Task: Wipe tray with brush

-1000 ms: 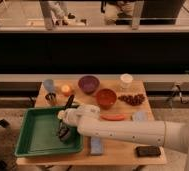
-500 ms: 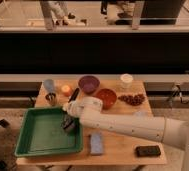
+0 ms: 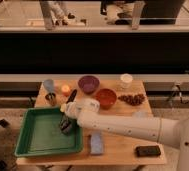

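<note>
Tray (image 3: 25,142) sits at the 8 o'clock corner of the worktop (image 3: 120,145), so the arm (image 3: 133,129) reaches it from 4 o'clock without crossing the bowls. Tool (image 3: 66,122) is above the tray near its 2 o'clock corner, about a hand's width over the table top; I judge that's the wiping pose. Brush (image 3: 65,128) I take to be the dark lump right under the tool, on or just above the green floor; the tool is clamped on it, the two read as one dark mass. Slim black stick (image 3: 72,95) at 12 o'clock of the wrist could be the handle or a separate item; can't say. Arm hides the tray's 2 o'clock corner and is cut off at the frame edge. Blue block (image 3: 97,143) lies just beside the tray's 3 o'clock wall, black slab (image 3: 148,150) at 5 o'clock; both out of the sweep, I'd say. Purple bowl (image 3: 88,83) and red bowl (image 3: 106,97) sit at 12 to 1 o'clock, apart from the tray. Any dirt on the tray floor I can't make out.
</note>
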Robot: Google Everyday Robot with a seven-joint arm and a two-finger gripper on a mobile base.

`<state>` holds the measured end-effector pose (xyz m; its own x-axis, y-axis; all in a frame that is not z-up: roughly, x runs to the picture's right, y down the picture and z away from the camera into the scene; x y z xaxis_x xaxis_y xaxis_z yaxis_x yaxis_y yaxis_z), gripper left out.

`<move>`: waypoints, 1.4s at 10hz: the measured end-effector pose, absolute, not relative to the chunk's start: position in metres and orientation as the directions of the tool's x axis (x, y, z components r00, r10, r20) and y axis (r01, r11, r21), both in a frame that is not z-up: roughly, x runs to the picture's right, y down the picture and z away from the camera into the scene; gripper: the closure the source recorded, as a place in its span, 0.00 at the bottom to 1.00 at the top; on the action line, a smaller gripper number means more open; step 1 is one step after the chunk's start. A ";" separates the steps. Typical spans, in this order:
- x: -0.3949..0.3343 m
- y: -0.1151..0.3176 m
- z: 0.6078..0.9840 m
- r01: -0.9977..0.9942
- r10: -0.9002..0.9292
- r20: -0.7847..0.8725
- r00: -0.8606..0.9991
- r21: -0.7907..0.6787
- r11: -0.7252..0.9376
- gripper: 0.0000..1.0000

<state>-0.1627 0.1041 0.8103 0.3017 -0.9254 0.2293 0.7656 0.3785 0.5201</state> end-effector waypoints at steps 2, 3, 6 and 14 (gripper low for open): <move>-0.169 0.102 0.794 0.760 -0.927 0.232 0.294 0.532 0.374 0.98; -0.176 0.101 0.782 0.756 -0.930 0.236 0.280 0.542 0.366 0.98; -0.182 0.096 0.752 0.744 -0.930 0.258 0.263 0.559 0.366 0.98; -0.229 0.105 0.731 0.765 -0.895 0.406 0.182 0.513 0.388 0.98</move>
<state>-0.2288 0.1050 0.7310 0.1817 -0.8954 0.4064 0.7654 0.3883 0.5132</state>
